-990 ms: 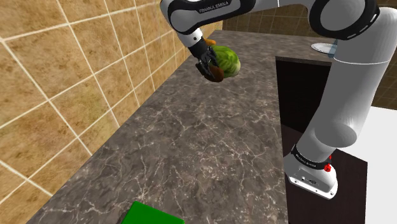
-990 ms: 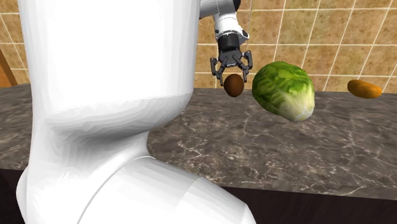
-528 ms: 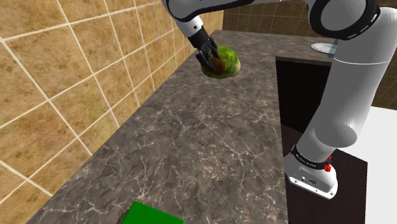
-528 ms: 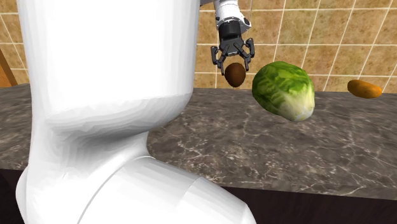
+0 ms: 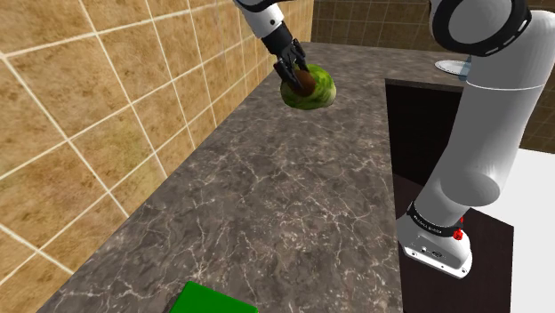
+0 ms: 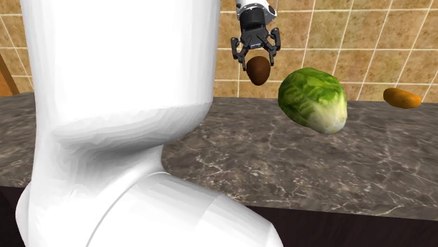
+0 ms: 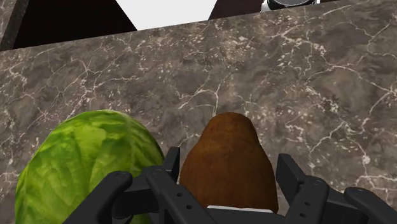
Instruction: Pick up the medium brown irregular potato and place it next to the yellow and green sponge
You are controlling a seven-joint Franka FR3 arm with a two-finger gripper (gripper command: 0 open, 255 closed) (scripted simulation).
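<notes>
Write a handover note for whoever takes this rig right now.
Gripper: shut on the brown potato, held in the air above the counter, near the green cabbage.
Green sponge: on the counter at the shoulder view's bottom edge, far from the potato.
Done: potato picked up.
Left: carry it to the sponge, set it down beside it, release.
</notes>
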